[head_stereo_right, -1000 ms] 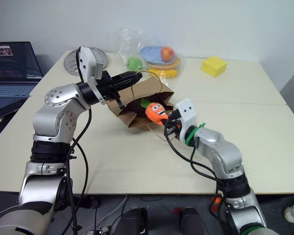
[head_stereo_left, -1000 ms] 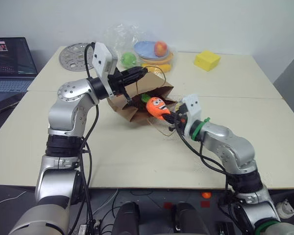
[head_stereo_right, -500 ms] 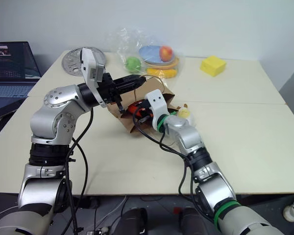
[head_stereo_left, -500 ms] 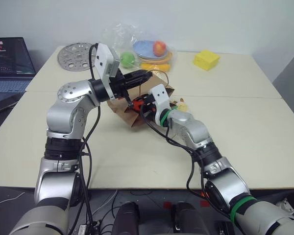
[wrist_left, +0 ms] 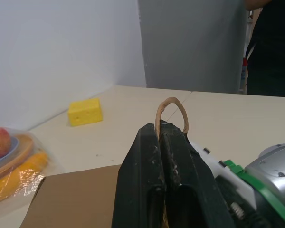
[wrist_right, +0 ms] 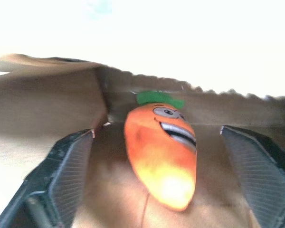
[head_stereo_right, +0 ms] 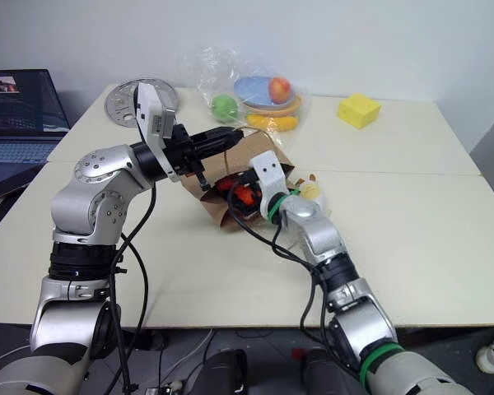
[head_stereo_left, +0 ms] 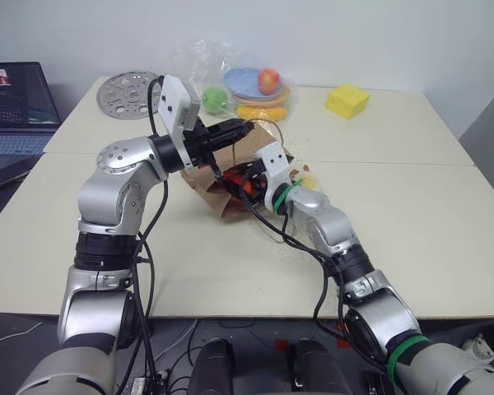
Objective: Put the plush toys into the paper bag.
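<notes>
Orange carrot plush [wrist_right: 162, 154] lying lengthwise inside the paper bag [wrist_right: 52, 114], leaves deepest, between wide-spread right gripper [wrist_right: 164, 180] fingers, untouched. Left gripper [wrist_left: 160, 135] pinched on the bag's handle loop [wrist_left: 171, 105]. Egg plush [head_stereo_left: 305, 178] half hidden behind the right arm.

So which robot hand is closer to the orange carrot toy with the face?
Right. The right gripper is open at the brown paper bag's mouth, its fingers either side of the orange plush carrot. The left gripper is above, shut on the bag's cord handle.
</notes>
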You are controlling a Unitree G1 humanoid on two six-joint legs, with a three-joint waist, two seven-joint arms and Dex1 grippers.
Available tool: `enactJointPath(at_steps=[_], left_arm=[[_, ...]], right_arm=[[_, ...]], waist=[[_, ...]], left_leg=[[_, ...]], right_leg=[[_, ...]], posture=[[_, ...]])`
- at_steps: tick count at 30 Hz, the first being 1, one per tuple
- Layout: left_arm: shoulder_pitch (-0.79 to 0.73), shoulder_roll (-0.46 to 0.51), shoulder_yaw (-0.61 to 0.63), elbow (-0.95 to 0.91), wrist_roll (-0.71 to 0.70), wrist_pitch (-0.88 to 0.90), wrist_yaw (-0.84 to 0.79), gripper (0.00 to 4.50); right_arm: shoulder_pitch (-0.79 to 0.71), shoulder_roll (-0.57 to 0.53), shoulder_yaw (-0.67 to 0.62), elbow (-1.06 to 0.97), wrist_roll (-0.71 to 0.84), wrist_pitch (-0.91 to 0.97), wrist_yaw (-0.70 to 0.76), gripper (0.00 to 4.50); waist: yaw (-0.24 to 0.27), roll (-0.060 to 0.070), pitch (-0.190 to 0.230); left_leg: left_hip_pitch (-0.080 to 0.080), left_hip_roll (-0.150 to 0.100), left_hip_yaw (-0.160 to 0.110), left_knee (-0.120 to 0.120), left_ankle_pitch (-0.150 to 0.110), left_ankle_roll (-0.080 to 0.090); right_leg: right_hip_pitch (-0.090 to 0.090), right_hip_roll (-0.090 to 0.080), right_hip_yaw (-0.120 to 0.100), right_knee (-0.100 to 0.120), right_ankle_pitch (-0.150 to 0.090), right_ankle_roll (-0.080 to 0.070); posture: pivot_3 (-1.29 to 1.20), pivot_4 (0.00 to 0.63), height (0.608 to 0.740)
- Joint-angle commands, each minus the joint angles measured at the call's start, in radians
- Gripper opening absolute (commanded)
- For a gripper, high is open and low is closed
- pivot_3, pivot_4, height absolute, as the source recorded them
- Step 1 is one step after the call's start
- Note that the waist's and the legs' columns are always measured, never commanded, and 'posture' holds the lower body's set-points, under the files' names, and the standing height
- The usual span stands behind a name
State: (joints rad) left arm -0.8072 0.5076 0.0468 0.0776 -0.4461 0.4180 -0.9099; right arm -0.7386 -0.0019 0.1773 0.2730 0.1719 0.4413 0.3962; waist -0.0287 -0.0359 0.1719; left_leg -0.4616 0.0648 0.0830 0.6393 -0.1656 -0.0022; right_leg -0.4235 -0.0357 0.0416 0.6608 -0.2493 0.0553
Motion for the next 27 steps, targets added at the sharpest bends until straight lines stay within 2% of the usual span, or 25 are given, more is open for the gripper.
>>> enactJointPath(at_steps=[1,6,10,13,27], left_arm=[[-0.013,0.002,0.019,-0.020,0.004,-0.027,0.014,0.00],[-0.007,0.006,0.019,-0.021,0.003,-0.030,0.014,0.00],[-0.007,0.008,0.020,-0.017,0.003,-0.032,0.014,0.00],[-0.011,0.007,0.018,-0.007,0.006,-0.036,0.011,0.00],[-0.021,0.012,0.017,-0.009,0.014,-0.034,0.010,0.00]], right_arm=[[0.129,-0.056,-0.042,-0.263,0.036,0.040,0.007,4.48],[0.296,-0.154,-0.083,-0.572,0.105,0.154,0.026,4.48],[0.340,-0.208,-0.128,-0.655,0.107,0.185,-0.004,4.48],[0.343,-0.226,-0.193,-0.602,0.061,0.199,-0.089,4.48],[0.245,-0.224,-0.142,-0.180,-0.055,0.043,-0.107,4.48]], waist=[[0.002,0.000,0.000],[0.001,0.000,0.000],[-0.005,0.000,0.000],[-0.003,0.000,0.000],[-0.003,0.000,0.000]], left_leg=[[0.000,0.000,0.000,0.000,0.000,0.000],[-0.001,0.000,0.001,0.000,0.000,0.000],[0.002,0.001,0.000,0.000,0.000,0.000],[0.004,0.001,0.000,0.000,0.000,0.000],[0.003,-0.001,0.002,-0.002,0.000,0.000]], right_leg=[[0.000,0.000,0.000,0.000,0.000,0.000],[0.000,-0.001,0.001,-0.002,0.000,0.000],[0.000,0.000,0.001,-0.001,-0.001,-0.001],[0.001,0.000,0.001,0.000,-0.004,-0.006],[0.002,0.000,0.002,-0.001,-0.003,-0.002]], posture=[[0.00,0.150,0.740],[0.00,0.150,0.740],[0.00,0.150,0.740],[0.00,0.150,0.740],[0.00,0.150,0.740]])
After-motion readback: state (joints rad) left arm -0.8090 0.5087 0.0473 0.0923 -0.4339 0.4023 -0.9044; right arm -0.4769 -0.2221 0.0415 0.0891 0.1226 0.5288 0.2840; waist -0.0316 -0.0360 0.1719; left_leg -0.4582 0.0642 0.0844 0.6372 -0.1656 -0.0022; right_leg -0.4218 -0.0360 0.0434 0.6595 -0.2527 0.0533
